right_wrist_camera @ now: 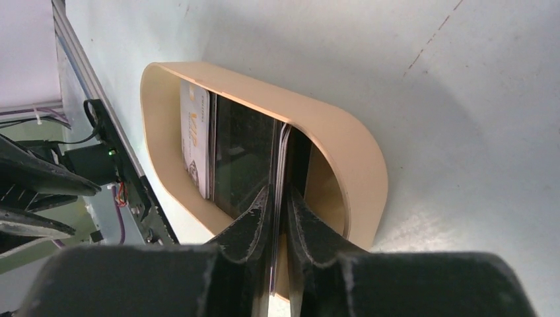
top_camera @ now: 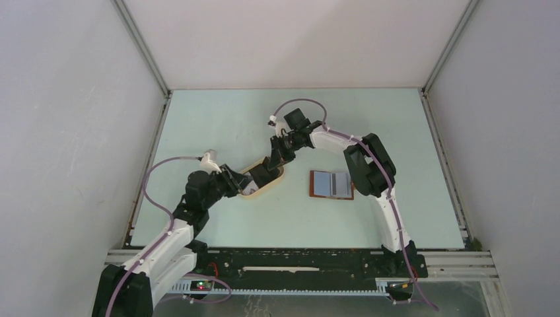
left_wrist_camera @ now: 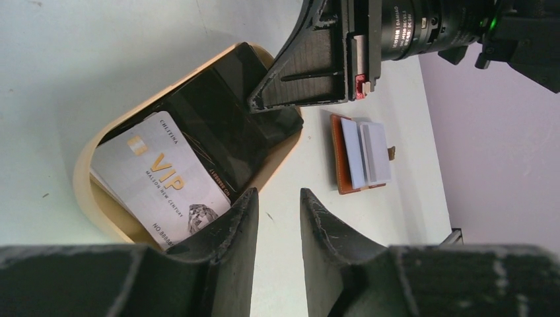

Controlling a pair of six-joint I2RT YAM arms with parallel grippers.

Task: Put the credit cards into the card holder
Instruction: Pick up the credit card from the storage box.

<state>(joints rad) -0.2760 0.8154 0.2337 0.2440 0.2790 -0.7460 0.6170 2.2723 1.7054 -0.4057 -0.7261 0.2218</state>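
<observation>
Credit cards (left_wrist_camera: 162,178) inside beige tray (left_wrist_camera: 80,181)

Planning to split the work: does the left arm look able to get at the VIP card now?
Probably yes: the VIP card lies mostly uncovered at the tray end beside the open left gripper; the right gripper is at the other end.

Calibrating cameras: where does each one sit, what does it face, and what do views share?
Top external: above and behind the bases, looking down on the pale table, left gripper and right gripper.
Left wrist: low, facing the beige oval tray and open reddish-brown leather wallet; own fingers, right gripper.
Right wrist: low, facing into the tray; own fingers astride a card edge.
Wrist views share tray and white VIP card.
</observation>
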